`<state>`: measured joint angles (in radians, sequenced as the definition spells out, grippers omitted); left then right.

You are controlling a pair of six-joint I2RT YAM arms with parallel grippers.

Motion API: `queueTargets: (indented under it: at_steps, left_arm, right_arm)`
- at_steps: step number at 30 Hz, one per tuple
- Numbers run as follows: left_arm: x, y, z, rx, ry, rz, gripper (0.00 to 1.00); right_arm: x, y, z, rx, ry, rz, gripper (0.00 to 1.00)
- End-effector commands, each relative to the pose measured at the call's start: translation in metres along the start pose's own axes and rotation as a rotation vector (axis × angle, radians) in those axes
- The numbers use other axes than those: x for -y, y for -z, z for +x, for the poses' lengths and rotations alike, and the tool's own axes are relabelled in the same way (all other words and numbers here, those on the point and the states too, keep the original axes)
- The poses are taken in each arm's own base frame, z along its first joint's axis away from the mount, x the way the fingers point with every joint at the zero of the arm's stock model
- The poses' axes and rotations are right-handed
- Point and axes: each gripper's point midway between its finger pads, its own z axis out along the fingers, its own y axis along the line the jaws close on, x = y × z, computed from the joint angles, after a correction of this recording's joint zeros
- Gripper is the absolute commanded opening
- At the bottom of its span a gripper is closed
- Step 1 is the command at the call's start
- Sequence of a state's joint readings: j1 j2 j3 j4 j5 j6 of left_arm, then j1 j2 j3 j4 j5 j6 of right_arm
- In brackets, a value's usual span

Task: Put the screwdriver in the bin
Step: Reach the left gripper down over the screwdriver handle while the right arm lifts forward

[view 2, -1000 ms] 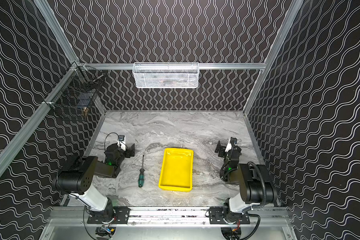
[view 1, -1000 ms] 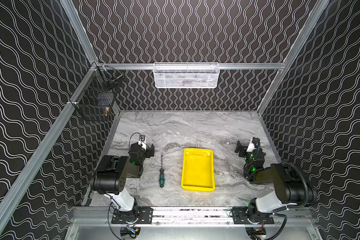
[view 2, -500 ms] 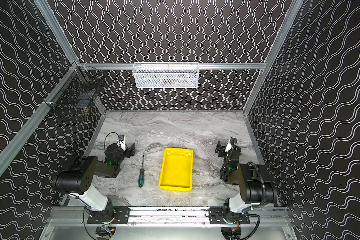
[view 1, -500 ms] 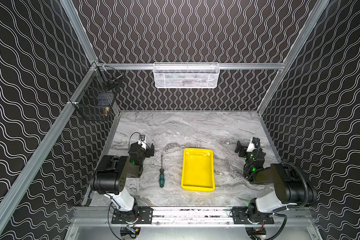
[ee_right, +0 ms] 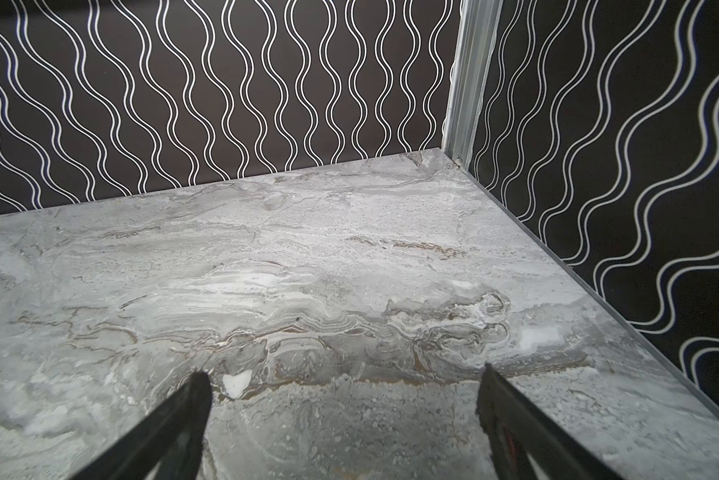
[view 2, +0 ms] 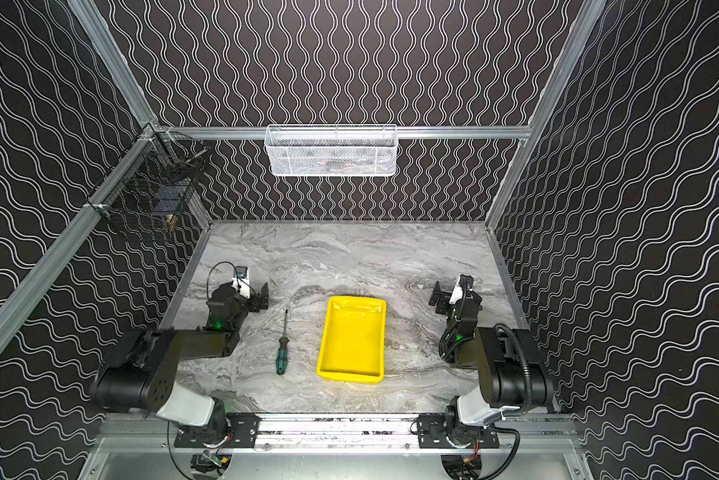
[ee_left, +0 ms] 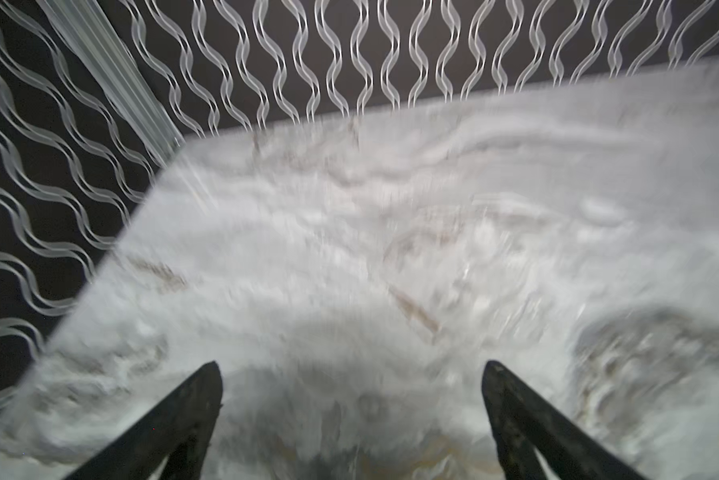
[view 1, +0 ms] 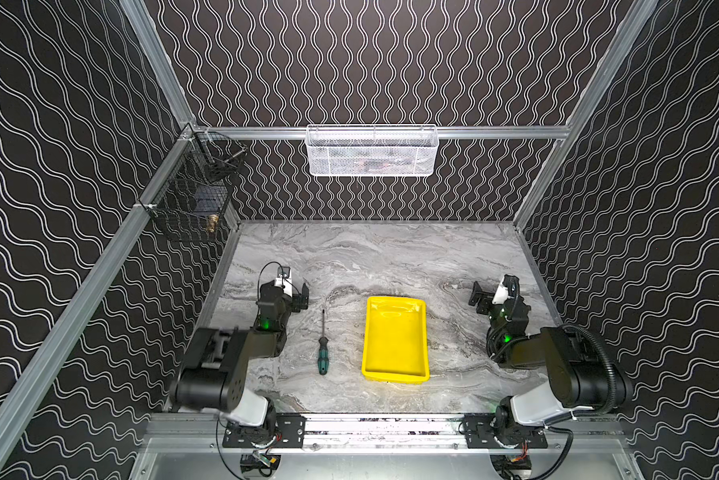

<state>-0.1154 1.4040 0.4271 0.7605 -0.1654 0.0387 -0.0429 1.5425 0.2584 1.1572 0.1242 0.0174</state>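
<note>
While the screwdriver (view 1: 322, 344) lies where it lay a second ago, flat on the table (view 1: 370, 257) with its handle toward the robot, near the empty yellow bin (view 1: 395, 376) but outside it, the left arm (view 1: 225, 353) has started to stir. Its elbow smears in both top views and the left wrist view is blurred. The left hand (view 1: 299, 297), spread wide and empty, hangs near the shaft's tip. The right hand (view 1: 480, 297), also spread and empty, sits well apart beyond the bin. The reach for the pickup is probably beginning.
</note>
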Motion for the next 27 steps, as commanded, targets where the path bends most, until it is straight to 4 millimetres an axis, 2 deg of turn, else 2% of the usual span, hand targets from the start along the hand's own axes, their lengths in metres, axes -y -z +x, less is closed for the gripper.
queueTargets:
  at_steps: [1, 3, 5, 6, 10, 16, 20, 24, 27]
  left_arm:
    - [-0.027, 0.02, -0.007, -0.13, 0.13, -0.149, 0.99]
    - [-0.033, 0.035, -0.019, -0.195, 0.225, -0.176, 0.99]
    - [-0.032, 0.05, -0.026, -0.25, 0.281, -0.175, 0.99]
    - [-0.031, 0.057, -0.027, -0.273, 0.305, -0.176, 0.99]
    - [-0.023, 0.081, -0.024, -0.348, 0.367, -0.148, 0.99]
    - [0.009, 0.099, 0.009, -0.579, 0.412, -0.058, 0.99]
    - [0.04, 0.111, 0.034, -0.722, 0.37, -0.026, 0.99]
    - [0.075, 0.129, 0.058, -0.824, 0.28, 0.017, 0.99]
    - [0.088, 0.142, 0.077, -0.902, 0.246, 0.027, 0.99]
  right_arm:
    - [0.004, 0.0, -0.015, 0.044, -0.007, 0.034, 1.0]
    - [0.012, -0.003, -0.022, -0.008, -0.018, 0.111, 1.0]
    - [0.02, -0.011, -0.027, -0.142, -0.105, 0.189, 1.0]
    - [0.017, -0.013, -0.037, -0.169, -0.126, 0.185, 1.0]
    - [-0.01, -0.004, -0.081, -0.146, -0.206, 0.051, 1.0]
    - [-0.041, 0.022, -0.111, -0.241, -0.278, -0.089, 1.0]
    - [-0.069, 0.039, -0.114, -0.287, -0.277, -0.193, 1.0]
    - [-0.094, 0.054, -0.102, -0.37, -0.211, -0.252, 1.0]
    - [-0.103, 0.062, -0.097, -0.414, -0.187, -0.28, 1.0]
